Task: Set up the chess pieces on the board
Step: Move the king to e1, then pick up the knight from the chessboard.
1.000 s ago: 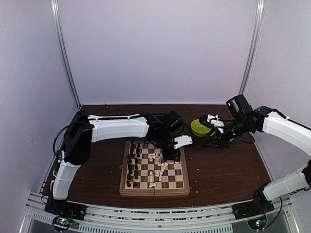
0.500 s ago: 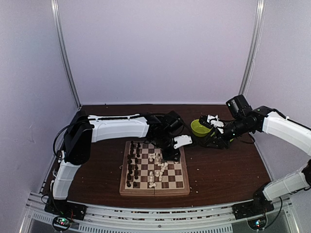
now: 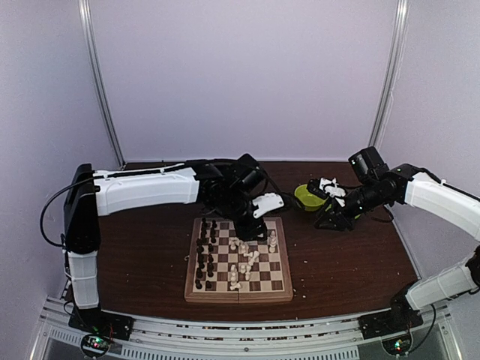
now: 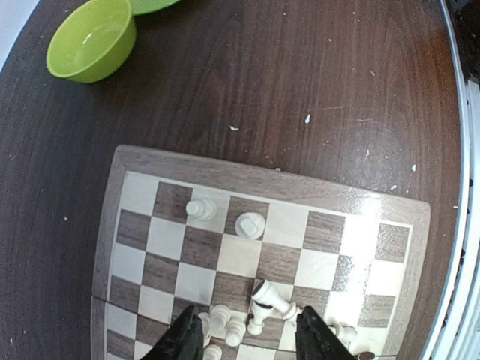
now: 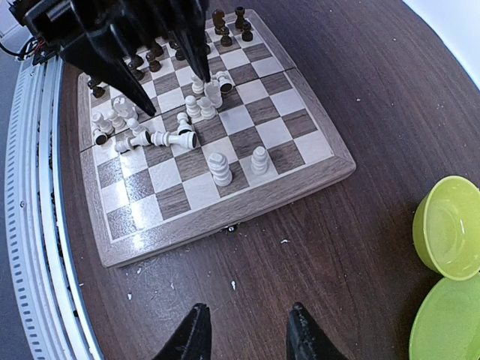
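The board [image 3: 238, 297] lies in the middle of the table and also shows in the left wrist view [image 4: 270, 176] and the right wrist view [image 5: 225, 214]. Dark chess pieces [image 3: 204, 255] stand in its left columns. White pieces [image 3: 244, 259] cluster mid-board, some fallen [image 4: 274, 298]. Two white pieces stand upright near the right edge [image 4: 201, 209] [image 4: 250, 224]. My left gripper [image 3: 251, 231] [image 4: 247, 341] is open and empty above the white cluster. My right gripper [image 3: 328, 219] [image 5: 246, 334] is open and empty over bare table to the right of the board.
A green bowl [image 3: 307, 196] [image 4: 91, 39] [image 5: 448, 226] sits behind the board's right corner, with a green plate [image 5: 450, 322] beside it. White crumbs [image 4: 307, 118] dot the brown table. Purple walls enclose the back and sides.
My left arm has swung its elbow far out to the left, and its gripper has shifted slightly left and back over the board. The right arm has not moved.
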You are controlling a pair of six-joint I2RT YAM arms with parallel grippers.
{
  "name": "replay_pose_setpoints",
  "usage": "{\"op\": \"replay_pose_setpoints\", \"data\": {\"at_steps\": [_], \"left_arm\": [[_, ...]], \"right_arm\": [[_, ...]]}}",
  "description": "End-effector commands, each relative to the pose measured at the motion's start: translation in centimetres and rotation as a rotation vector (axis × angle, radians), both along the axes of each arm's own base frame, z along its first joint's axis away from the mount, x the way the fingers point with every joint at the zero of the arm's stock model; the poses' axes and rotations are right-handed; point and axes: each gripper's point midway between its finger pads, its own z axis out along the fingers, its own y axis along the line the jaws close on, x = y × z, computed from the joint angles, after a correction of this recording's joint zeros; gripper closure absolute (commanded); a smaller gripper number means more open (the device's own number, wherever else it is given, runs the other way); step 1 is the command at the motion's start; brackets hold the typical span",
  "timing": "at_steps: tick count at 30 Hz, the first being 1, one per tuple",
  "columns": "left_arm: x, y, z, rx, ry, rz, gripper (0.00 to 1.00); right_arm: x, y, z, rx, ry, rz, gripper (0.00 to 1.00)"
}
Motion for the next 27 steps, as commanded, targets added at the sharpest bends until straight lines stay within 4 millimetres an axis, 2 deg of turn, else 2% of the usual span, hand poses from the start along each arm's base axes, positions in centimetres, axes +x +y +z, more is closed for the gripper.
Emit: {"op": "replay_pose_setpoints", "data": {"at_steps": [1,5,9,15,21,27], "left_arm": [[-0.6,3.6,-1.7,0.082,0.043,0.093,0.57],[-3.2,5.3,-1.8,0.068,0.114,0.062,0.57],[-5.2,6.1,-2.5,0.067,0.19,0.029,0.57],[-5.4,6.6,-4.5,0.123,0.196,0.034,0.59],[-5.4,7.1,-5.5,0.16,0.193,0.037,0.64],[-6.4,6.9,-5.5,0.144,0.243,0.003,0.58]], "right_arm": [[0.1,0.0,0.2,-0.01,-0.01,0.005,0.65],[0.1,0.1,0.2,-0.009,-0.011,0.007,0.65],[-0.1,0.4,-0.2,-0.018,0.001,0.02,0.65],[-0.3,0.6,-0.4,-0.026,0.004,0.029,0.65],[-0.2,0.6,-0.4,-0.026,0.002,0.026,0.65],[-0.2,0.6,-0.5,-0.031,0.002,0.027,0.65]]}}
